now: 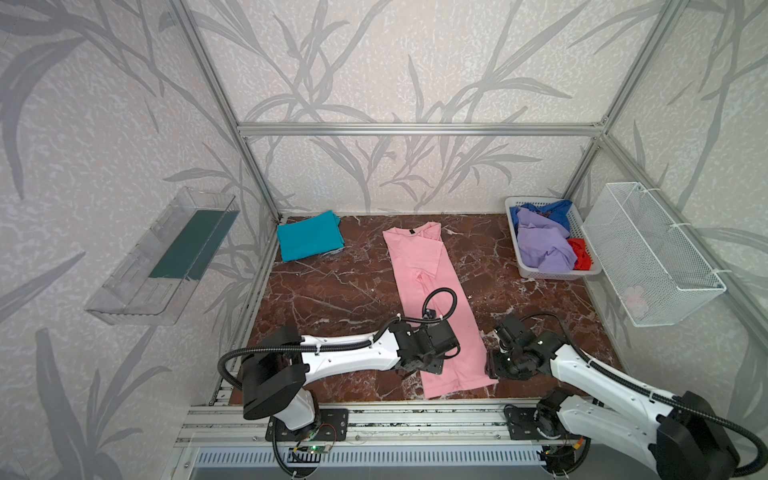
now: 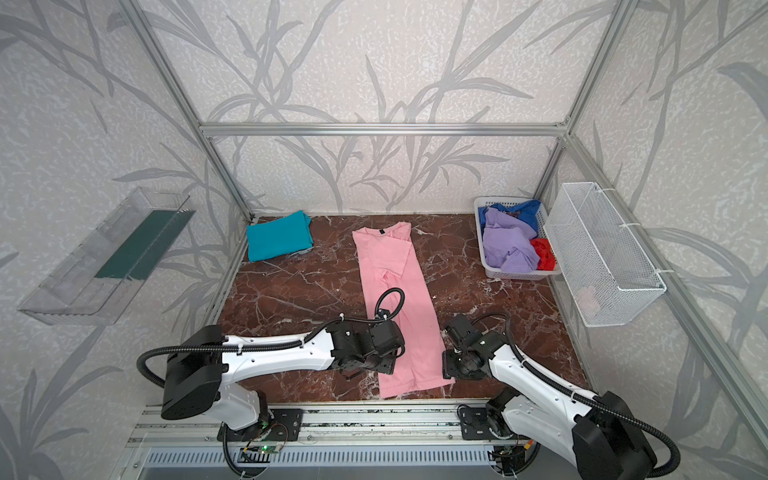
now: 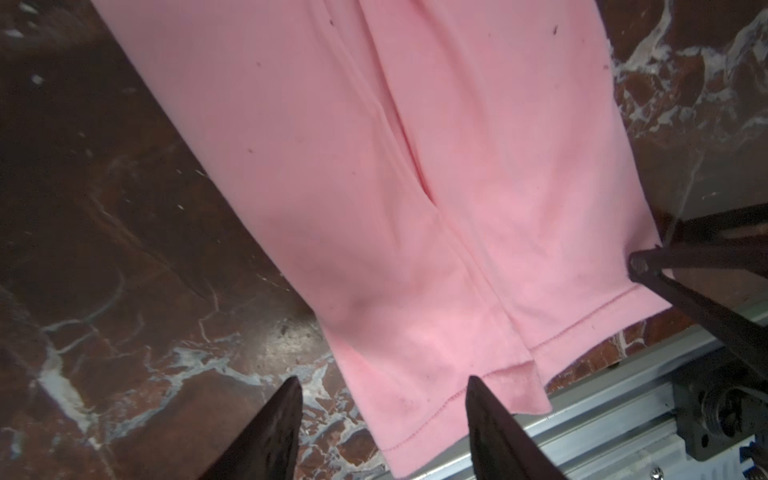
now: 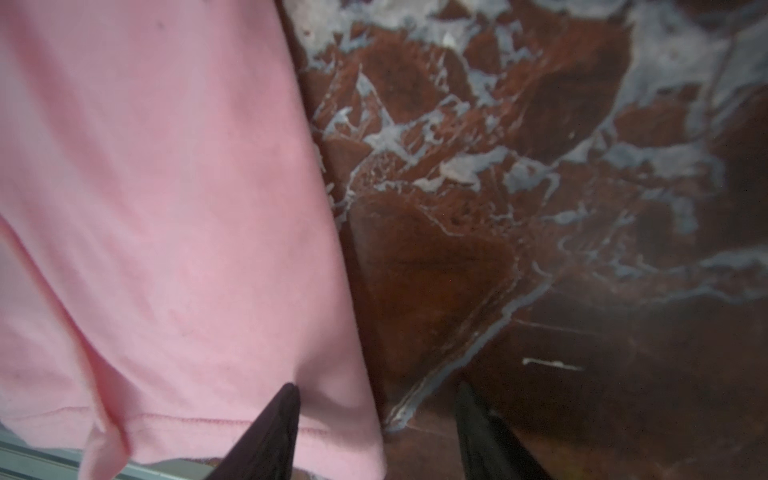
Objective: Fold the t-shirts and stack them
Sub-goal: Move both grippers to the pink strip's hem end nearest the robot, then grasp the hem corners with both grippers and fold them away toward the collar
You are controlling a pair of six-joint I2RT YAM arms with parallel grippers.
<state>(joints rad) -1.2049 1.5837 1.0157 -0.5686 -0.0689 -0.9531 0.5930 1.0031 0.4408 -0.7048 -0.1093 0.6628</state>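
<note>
On the left wall hangs a clear shelf (image 1: 162, 257). Just right of it, at the table's (image 1: 332, 291) far left corner, you have the teal t-shirt (image 1: 309, 241) lying folded into a flat rectangle.

Your left fingers (image 3: 278, 428) are low at the near end of the table. They are spread apart and grip nothing. One tip is over bare marble and the other over the hem of the pink t-shirt (image 1: 415, 257).

That shirt lies down the middle of the table as a long narrow strip. Its sides are folded in, its collar is at the far end, and its hem almost reaches the front rail.

Your right fingers (image 4: 270, 432) mirror the left at the hem's other corner. They are also parted and empty, one tip over the pink cloth and one over the table.

At the far right corner, the white plastic basket (image 1: 552, 274) holds the lavender t-shirt (image 1: 544, 245), crumpled on top. The blue t-shirt (image 1: 557, 208) sits behind it and the red t-shirt (image 1: 579, 253) beside it. A white wire basket (image 1: 652, 257) is mounted on the right wall.
</note>
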